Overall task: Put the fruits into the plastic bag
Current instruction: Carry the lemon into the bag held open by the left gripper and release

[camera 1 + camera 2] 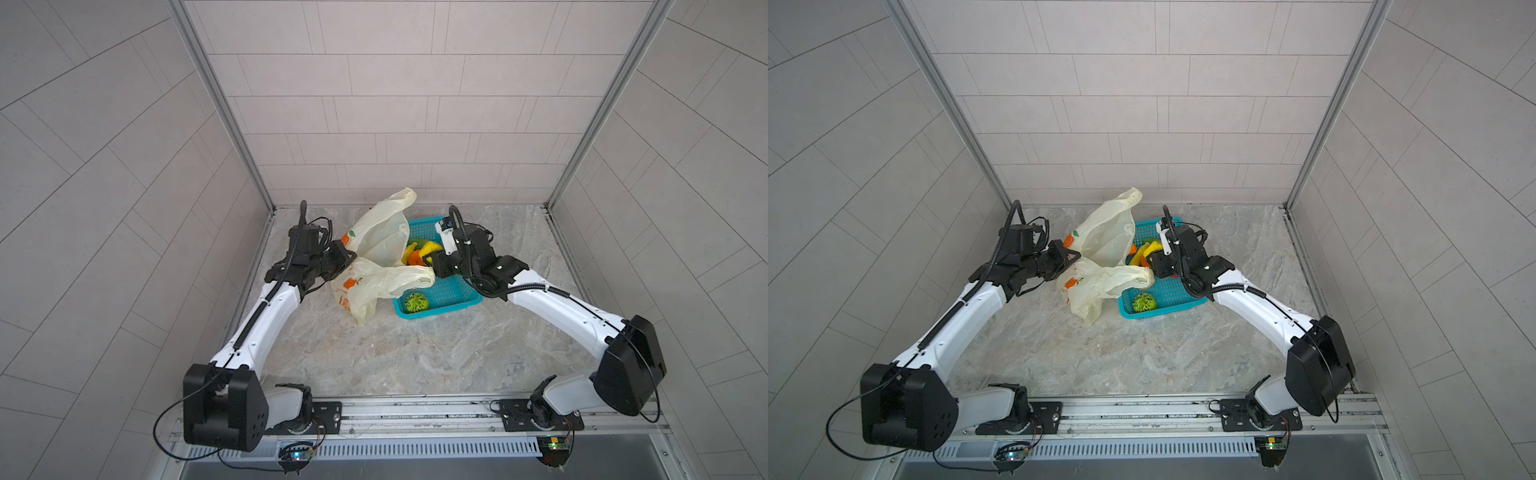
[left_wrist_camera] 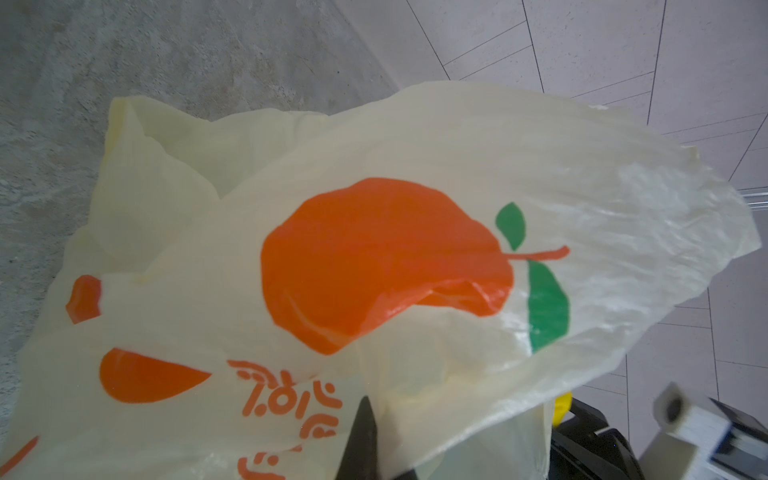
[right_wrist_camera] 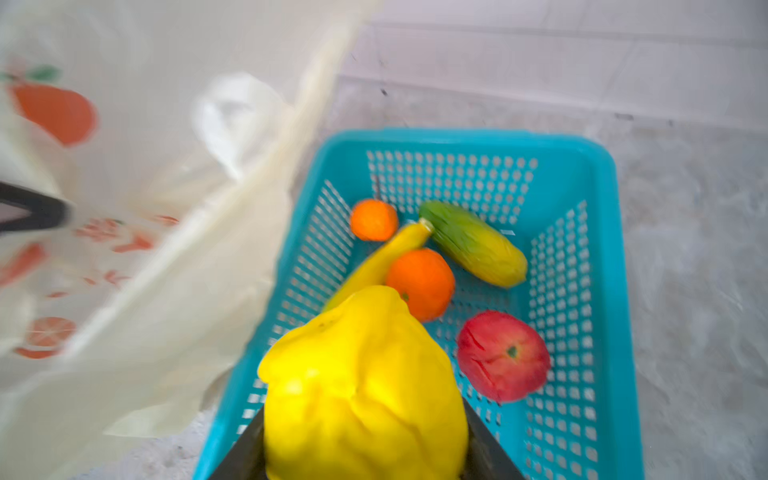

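The right gripper (image 3: 365,432) has its jaws pressed against both sides of a lumpy yellow fruit (image 3: 361,374). It holds the fruit over the teal basket (image 3: 457,139), at the side nearest the plastic bag (image 3: 187,270). Beyond it on the basket floor lie a banana (image 3: 386,262), a small orange (image 3: 374,220), a larger orange (image 3: 422,284) just beside the banana, a green-and-yellow oblong fruit (image 3: 473,245) and a red fruit (image 3: 503,357) — all clear of the jaws. In both top views a green bumpy ball (image 1: 417,302) sits alone in the basket's near corner.

The left gripper (image 1: 349,258) is pinched tight on the bag's edge and holds it up on the left of the basket, with the opening turned toward the basket. One handle loop (image 1: 413,277) droops over the basket's left rim — between the held fruit and the green bumpy ball. The other loop (image 1: 399,199) stands up behind. The bag's lower part rests on the marbled table (image 1: 415,357).
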### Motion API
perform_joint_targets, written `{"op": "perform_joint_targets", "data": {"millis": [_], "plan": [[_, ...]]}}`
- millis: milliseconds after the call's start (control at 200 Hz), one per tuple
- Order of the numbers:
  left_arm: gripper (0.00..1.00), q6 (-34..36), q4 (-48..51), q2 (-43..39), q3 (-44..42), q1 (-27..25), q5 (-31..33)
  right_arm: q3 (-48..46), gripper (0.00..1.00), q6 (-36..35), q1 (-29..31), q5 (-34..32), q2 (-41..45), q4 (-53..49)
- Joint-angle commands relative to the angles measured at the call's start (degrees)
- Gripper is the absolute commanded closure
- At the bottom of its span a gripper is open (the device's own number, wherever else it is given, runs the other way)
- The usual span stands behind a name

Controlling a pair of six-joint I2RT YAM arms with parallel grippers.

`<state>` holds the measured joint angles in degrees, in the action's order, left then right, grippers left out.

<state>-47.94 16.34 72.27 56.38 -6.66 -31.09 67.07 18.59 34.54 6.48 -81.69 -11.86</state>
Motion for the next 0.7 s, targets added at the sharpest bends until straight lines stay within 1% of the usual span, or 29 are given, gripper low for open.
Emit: {"op": "perform_joint_targets", "data": {"millis": [0,155,285,545,696], "plan": [[1.00,0.92,-2.50,-2.12,-1.55,-0.24,-0.70,1.93,0.68,-3.44,1.34,2.47,1.40,7.66],[1.00,1.10,-3.36,-2.62,-2.45,-0.24,-0.89,4.97,0.67,-7.87,3.24,2.11,0.90,10.82],[1.00,1.27,-4.39,-2.93,-2.99,-0.20,-1.16,8.46,0.67,-8.81,3.44,5.90,-1.97,11.72],[1.00,0.33,-8.89,-3.27,-5.39,-0.20,-1.58,14.41,0.67,-7.65,5.51,14.08,-10.81,11.72],[1.00,0.31,-10.18,-3.85,-6.75,-0.20,-1.30,16.63,0.67,-5.50,6.24,16.49,-15.58,11.13]]}}
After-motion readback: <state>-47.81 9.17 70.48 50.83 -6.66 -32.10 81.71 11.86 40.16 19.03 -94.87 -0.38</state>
